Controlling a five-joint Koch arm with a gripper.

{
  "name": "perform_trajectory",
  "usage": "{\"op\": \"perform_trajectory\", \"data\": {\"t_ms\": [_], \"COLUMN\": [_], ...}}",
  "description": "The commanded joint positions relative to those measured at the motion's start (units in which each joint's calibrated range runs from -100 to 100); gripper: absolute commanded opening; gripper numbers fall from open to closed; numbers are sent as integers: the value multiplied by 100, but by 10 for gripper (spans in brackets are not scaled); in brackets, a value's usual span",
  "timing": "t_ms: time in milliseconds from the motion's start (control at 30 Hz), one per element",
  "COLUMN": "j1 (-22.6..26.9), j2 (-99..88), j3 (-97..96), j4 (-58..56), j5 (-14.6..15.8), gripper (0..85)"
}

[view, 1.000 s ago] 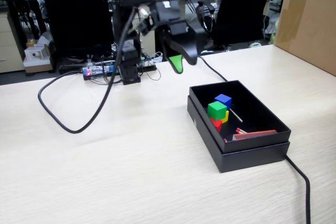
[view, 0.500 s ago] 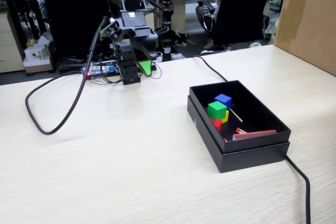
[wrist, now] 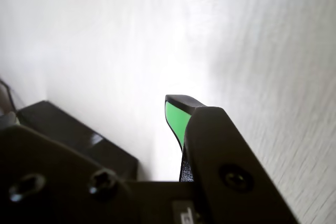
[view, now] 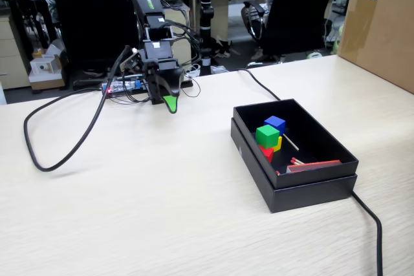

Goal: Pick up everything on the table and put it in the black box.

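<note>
All four cubes are seen inside the black box: the green cube is perched on top of the cluster, the blue cube is just behind it, the yellow cube is tucked under its right side, and the red cube is partly hidden below its front. A few matchsticks are also lying in the box, nearer its front wall. No cube is left on the worktop, so the task is judged complete (only black cables are draped there, left of the box and right by it). The arm is folded back over its base, well apart from the box, with the claw pointed down just above the worktop. Nothing is held; only one green-padded tip is shown, so whether the claw is spread or pressed together cannot be told
</note>
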Motion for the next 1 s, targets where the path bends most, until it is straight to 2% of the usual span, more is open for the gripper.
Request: {"op": "perform_trajectory", "data": {"t_ms": [0, 100, 133, 267, 467, 533, 967], "j1": [-20, -20, -20, -29, -20, -10, -5], "j2": [-117, -117, -117, -117, -117, -117, -117], "j3": [-319, -1072, -1607, -2577, -2758, -2749, -2740], "j4": [1090, 1850, 2524, 3388, 2904, 2464, 2464], "j5": [15, -5, -29, -107, -127, -112, -103], "gripper": [541, 540, 540, 540, 536, 488, 485]}}
